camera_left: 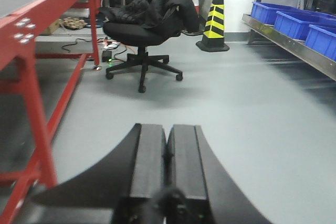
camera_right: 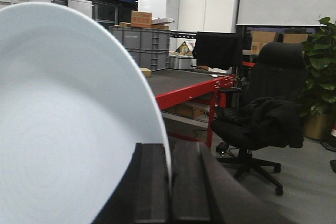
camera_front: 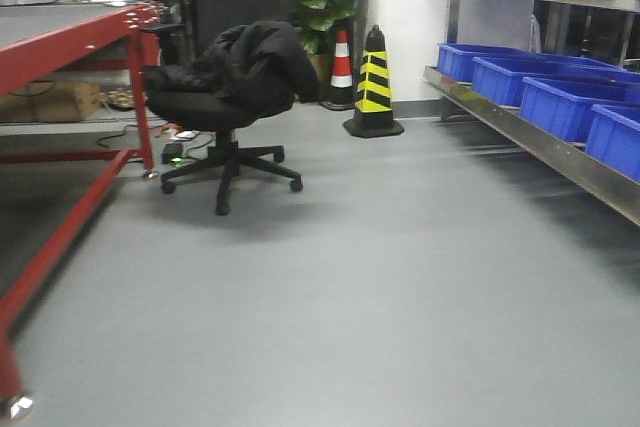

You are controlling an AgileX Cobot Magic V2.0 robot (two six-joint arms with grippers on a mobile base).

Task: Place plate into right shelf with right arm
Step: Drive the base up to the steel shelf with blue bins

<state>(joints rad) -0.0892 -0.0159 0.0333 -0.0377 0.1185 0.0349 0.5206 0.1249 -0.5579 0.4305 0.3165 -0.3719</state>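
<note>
In the right wrist view my right gripper is shut on the rim of the plate, a glossy pale bluish-white disc held on edge that fills the left half of that view. The right shelf, a stainless-steel rack with flat rails, runs along the right side of the front view and shows at the right in the left wrist view. My left gripper is shut and empty, its black fingers pressed together above the grey floor. Neither arm shows in the front view.
Several blue bins sit on the rack. A black office chair with a dark jacket stands mid-floor. A yellow-black cone and an orange-white cone stand behind. The red-framed table lines the left side.
</note>
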